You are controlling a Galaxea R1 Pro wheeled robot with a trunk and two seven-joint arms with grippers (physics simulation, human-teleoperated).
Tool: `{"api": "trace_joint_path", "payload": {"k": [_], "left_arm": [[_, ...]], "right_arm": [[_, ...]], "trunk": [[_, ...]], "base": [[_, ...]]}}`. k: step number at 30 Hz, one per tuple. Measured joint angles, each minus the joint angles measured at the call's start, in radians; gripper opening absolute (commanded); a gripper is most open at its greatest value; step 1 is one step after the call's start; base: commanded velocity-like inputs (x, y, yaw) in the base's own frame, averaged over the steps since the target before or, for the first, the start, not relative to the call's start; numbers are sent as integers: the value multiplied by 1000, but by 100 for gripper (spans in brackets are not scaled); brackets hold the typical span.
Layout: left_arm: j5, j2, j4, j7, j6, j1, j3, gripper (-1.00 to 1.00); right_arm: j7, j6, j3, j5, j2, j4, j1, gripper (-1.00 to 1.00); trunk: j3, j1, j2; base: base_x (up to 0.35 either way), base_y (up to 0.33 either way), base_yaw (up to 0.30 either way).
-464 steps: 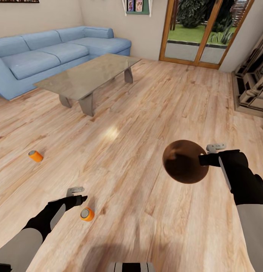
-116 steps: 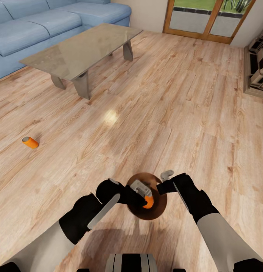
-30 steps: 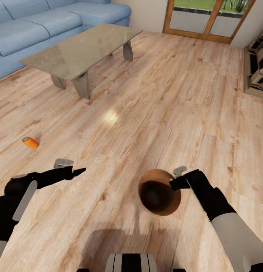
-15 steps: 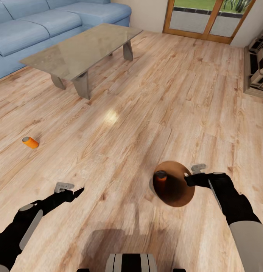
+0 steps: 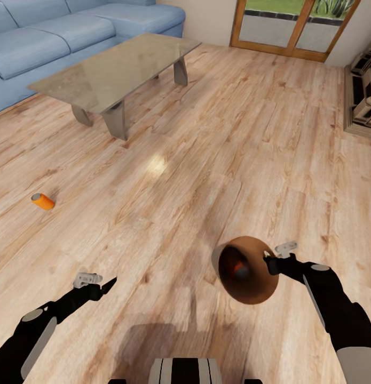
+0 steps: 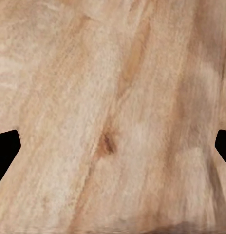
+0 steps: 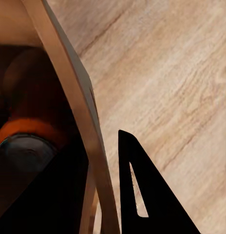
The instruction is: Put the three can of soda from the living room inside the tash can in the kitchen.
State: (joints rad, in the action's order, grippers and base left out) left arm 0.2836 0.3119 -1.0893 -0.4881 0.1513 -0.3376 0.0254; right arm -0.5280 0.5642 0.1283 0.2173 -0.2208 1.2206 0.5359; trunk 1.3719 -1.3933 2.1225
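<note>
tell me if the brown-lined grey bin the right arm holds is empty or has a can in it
Not empty. The grey tapered bin held by the right pincer has an orange soda can with a silver end lying inside it.

The trash can (image 5: 248, 272) hangs above the floor (image 5: 217, 160) at near right, gripped at its rim by the right gripper (image 5: 271, 260), with a soda can (image 7: 26, 141) inside it. Another soda can (image 5: 42, 201) lies on the floor at far left. The coffee table (image 5: 113, 74) stands farther off, the sofa (image 5: 57, 37) behind it. The left gripper (image 5: 100, 284) is at near left, above the floor.
</note>
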Motion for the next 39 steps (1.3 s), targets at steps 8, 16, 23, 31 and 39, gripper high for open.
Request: {"api": "trace_joint_path", "payload": {"k": [8,16,23,31,39], "left_arm": [[-1,0,34,2,-5,30,2,100],[-1,0,44,3,-8,32,2,100],[-2,0,45,3,-8,32,1,100],[0,0,45,3,-6,32,2,100],[-1,0,45,2,-6,32,2,100]], "right_arm": [[-7,-118,75,-3,16,3,-41,-100],[-5,-134,91,-7,53,3,-45,-100],[-1,-135,91,-5,58,4,-45,-100],[-1,-134,91,-4,68,4,-45,-100],[1,-134,91,-5,76,4,-45,-100]], "trunk": [[-1,0,0],[-5,0,0],[-8,0,0],[-13,0,0],[-17,0,0]], "base": [[235,97,93],[288,183,226],[288,186,238],[286,180,239],[283,181,239]]}}
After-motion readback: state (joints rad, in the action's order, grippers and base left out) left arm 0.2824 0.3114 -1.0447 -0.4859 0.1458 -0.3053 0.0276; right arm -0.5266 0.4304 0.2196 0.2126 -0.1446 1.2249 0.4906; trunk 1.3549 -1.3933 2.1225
